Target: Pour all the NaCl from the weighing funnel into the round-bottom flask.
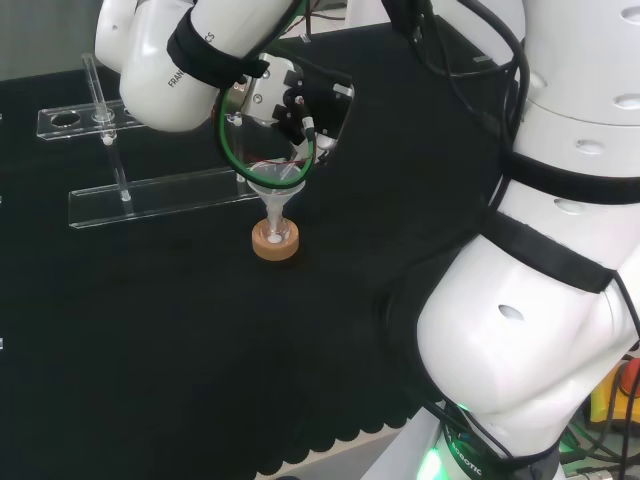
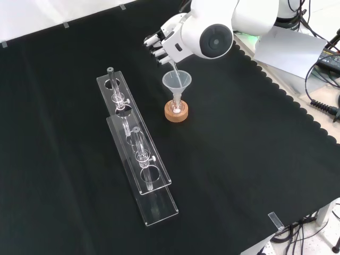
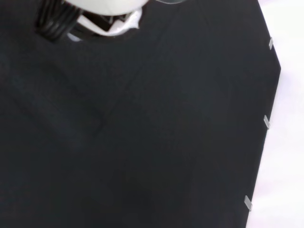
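The round-bottom flask [image 2: 176, 105] stands on a cork ring [image 2: 176, 113] with a clear plastic funnel [image 2: 176, 81] set in its neck. A little white powder lies in the flask's bottom. The hand [image 2: 162, 43] hovers just above the funnel, its fingers curled round the clear weighing funnel [image 2: 172, 66], whose spout slants down into the funnel's mouth. In the head view the hand [image 1: 297, 108] sits above the funnel [image 1: 275, 187] and the cork ring [image 1: 275, 244]. How much powder the weighing funnel holds is hidden. The wrist view has a blurred white part of the hand [image 3: 109, 7] over bare cloth.
One long clear two-tier rack with glass tubes lies left of the flask in the front view, and it is at the far left in the head view [image 1: 150, 195]. The cloth's scalloped edge [image 2: 297, 106] runs along the right of the front view.
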Available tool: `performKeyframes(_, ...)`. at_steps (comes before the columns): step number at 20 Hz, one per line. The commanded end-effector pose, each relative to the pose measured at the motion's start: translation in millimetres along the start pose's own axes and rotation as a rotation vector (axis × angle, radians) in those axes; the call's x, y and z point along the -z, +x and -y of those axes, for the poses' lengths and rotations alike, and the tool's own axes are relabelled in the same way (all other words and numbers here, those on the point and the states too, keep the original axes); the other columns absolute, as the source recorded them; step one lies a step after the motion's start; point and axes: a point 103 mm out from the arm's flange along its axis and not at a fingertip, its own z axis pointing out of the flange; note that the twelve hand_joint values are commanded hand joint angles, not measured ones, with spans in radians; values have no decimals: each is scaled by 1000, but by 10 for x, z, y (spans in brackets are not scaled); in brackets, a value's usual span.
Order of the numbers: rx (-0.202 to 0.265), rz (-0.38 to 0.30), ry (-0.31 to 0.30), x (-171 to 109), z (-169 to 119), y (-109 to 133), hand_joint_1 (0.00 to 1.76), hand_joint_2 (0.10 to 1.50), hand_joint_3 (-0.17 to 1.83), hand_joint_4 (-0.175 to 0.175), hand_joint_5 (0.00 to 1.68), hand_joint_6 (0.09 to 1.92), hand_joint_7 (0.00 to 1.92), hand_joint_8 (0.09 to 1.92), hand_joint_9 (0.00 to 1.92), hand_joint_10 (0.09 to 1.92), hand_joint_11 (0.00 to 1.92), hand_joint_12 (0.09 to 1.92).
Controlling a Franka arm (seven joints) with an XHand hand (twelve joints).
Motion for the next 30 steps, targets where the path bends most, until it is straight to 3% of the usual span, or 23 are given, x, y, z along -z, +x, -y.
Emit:
performKeyframes(1, 0, 21, -5, 26, 6, 4, 1080, 697, 725, 175, 1117, 972, 832, 661, 1073, 405, 634, 1209)
performKeyframes(30, 17, 200, -35, 127, -26, 91, 1079, 696, 730, 175, 1115, 978, 832, 659, 1075, 403, 642, 1203)
